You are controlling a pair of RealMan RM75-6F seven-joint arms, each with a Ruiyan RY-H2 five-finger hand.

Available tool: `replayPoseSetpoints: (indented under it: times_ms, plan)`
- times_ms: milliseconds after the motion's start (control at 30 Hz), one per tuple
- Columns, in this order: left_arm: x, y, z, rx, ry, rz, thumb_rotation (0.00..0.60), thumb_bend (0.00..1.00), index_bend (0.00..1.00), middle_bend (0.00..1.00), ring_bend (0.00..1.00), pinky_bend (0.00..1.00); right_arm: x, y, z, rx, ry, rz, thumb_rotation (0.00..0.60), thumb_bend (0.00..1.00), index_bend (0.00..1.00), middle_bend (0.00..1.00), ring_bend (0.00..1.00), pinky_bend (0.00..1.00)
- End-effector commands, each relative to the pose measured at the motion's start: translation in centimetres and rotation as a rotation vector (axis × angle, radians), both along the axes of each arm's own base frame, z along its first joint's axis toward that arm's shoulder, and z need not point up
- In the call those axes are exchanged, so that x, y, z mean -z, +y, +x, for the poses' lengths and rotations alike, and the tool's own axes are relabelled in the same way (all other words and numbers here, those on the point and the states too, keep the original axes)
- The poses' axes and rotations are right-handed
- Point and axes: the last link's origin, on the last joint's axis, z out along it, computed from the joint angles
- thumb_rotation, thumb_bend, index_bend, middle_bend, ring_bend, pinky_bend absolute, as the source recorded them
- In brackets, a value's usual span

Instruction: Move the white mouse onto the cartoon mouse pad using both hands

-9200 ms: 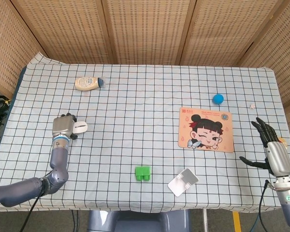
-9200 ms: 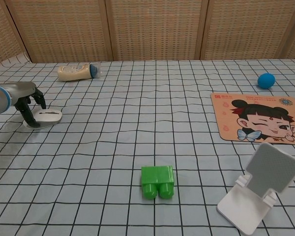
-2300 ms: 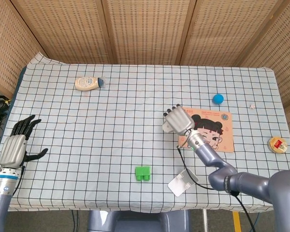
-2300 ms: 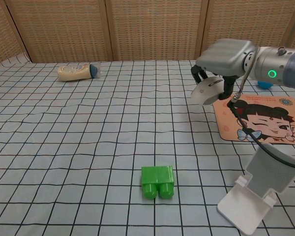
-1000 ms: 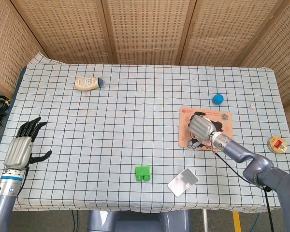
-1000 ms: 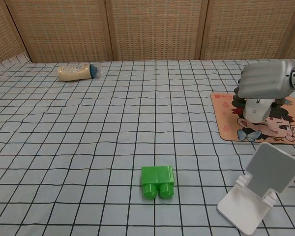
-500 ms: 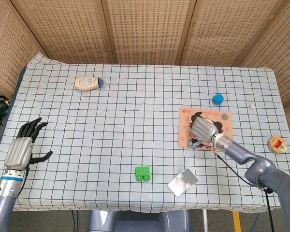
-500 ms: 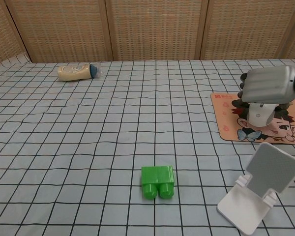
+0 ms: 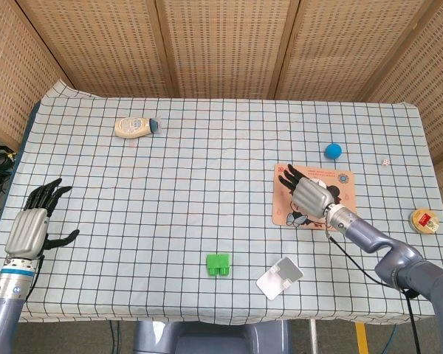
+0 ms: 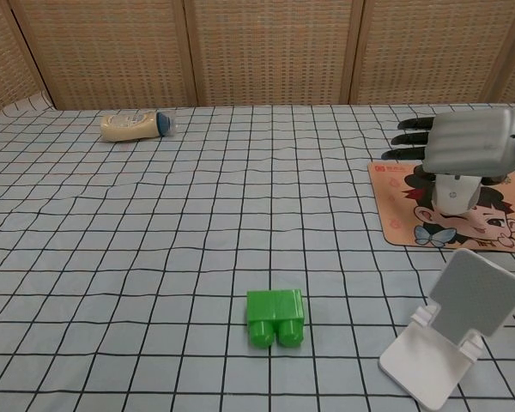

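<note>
The cartoon mouse pad lies right of the table's middle. In the chest view the white mouse stands on the pad, directly under my right hand. That hand hovers over it with its fingers stretched out flat and apart, gripping nothing. In the head view the hand hides the mouse. My left hand hangs empty off the table's left front corner, fingers spread; the chest view does not show it.
A cream squeeze bottle lies at the back left. A green block and a white phone stand sit near the front edge. A blue ball, a small die and a round tin surround the pad.
My right hand's fingers have uncurled from around the mouse and now stretch out flat. The mouse stays on the pad. The left hand has moved up and out to the table's left edge.
</note>
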Motion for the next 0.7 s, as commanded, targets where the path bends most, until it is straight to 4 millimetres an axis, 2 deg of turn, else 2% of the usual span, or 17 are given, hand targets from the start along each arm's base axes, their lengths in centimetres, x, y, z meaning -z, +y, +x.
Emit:
replayPoseSetpoints:
  times_ms: [33,200,500,700]
  plan:
    - [-0.14,-0.03,0.09,0.004,-0.003,0.005,0.6,0.23,0.14,0.0,0.0,0.0,-0.19,0.38,0.09,-0.009,-0.002,-0.002,0.6,0.35,0.44,0.04,0.0,0.0]
    - [-0.33,-0.13,0.12,0.004,-0.008,0.009,0.6,0.23,0.14,0.0,0.0,0.0,-0.21,0.6,0.0,0.008,-0.008,-0.015,0.6,0.32,0.42,0.0,0.0,0.0]
    - [-0.77,-0.29,0.27,0.009,-0.02,0.021,0.6,0.23,0.14,0.0,0.0,0.0,-0.14,0.97,-0.31,0.028,0.011,-0.053,0.6,0.19,0.28,0.0,0.0,0.0]
    - [-0.92,-0.37,0.35,0.014,-0.023,0.025,0.6,0.23,0.14,0.0,0.0,0.0,-0.68,1.37,-0.05,0.008,-0.018,-0.08,0.6,0.17,0.23,0.0,0.0,0.0]
